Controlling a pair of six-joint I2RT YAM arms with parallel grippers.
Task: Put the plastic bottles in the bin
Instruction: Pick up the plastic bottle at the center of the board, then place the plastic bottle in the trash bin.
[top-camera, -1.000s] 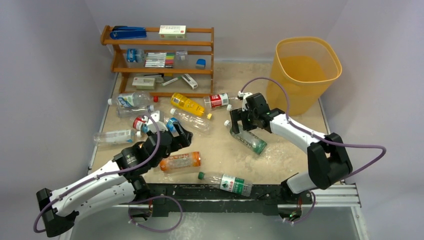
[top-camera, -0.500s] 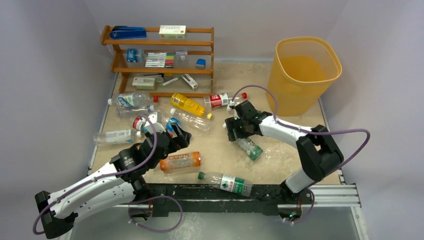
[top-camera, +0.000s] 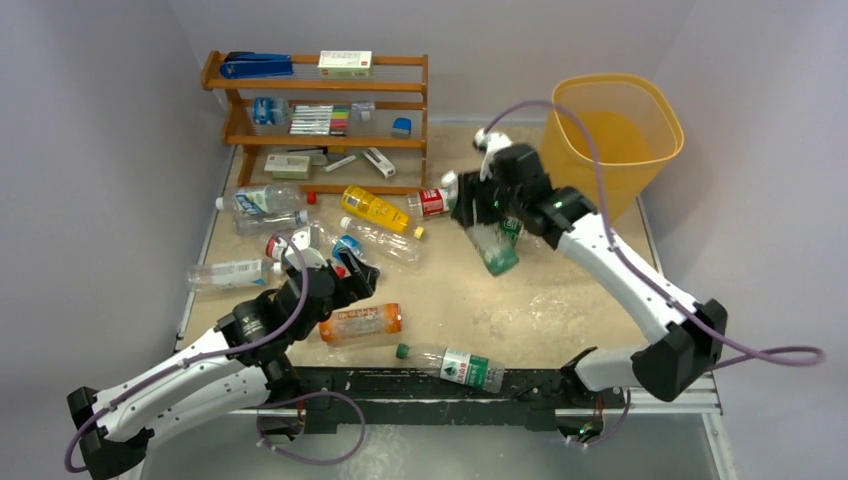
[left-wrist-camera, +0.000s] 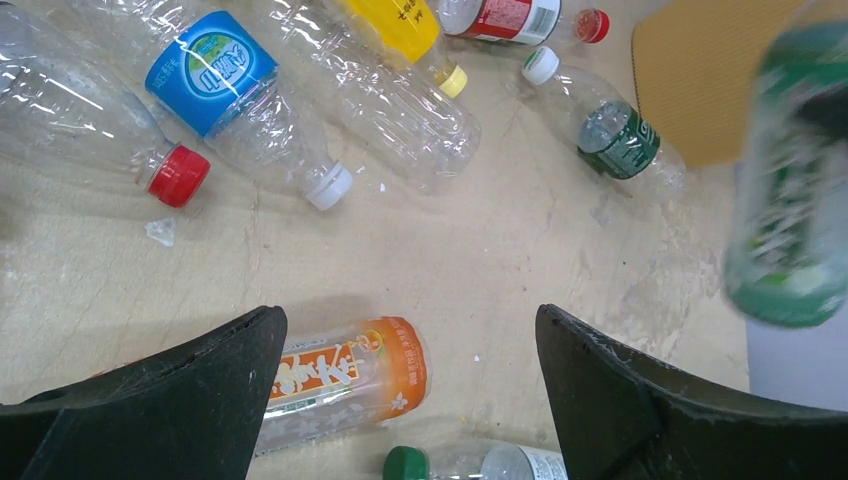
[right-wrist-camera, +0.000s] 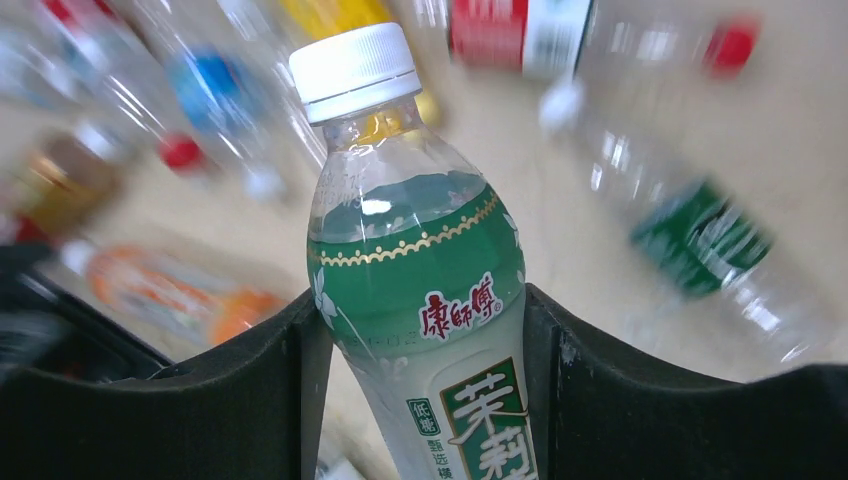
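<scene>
Right gripper (top-camera: 494, 203): the jaws are closing about halfway and are pressing both sides of a green-label bottle (top-camera: 497, 246) just below its shoulder, so they are holding it; in the right wrist view this gripper (right-wrist-camera: 420, 345) is clamping the bottle (right-wrist-camera: 415, 290) with its white cap (right-wrist-camera: 355, 68) pointing up toward the camera. Green-label bottle: it is hanging clear of the table (top-camera: 560, 300), over the far middle, just left of the bin (top-camera: 640, 175) and outside it. Bin: it is standing upright at the far right corner. Left gripper (top-camera: 352, 278): the jaws are standing wide apart and are holding nothing; it is hovering at the near left, and in the left wrist view this gripper (left-wrist-camera: 407, 330) is framing an orange-label bottle (left-wrist-camera: 350, 375) lying on its side. Other bottles lying on the table: a blue-label bottle (left-wrist-camera: 215, 75), a red-capped clear bottle (left-wrist-camera: 100, 120), a yellow bottle (top-camera: 375, 210), a red-label bottle (top-camera: 432, 202), and a green-capped bottle (top-camera: 455, 365) near the front edge. Shelf rack (top-camera: 315, 120): it is standing at the far left, carrying pens and small boxes.
</scene>
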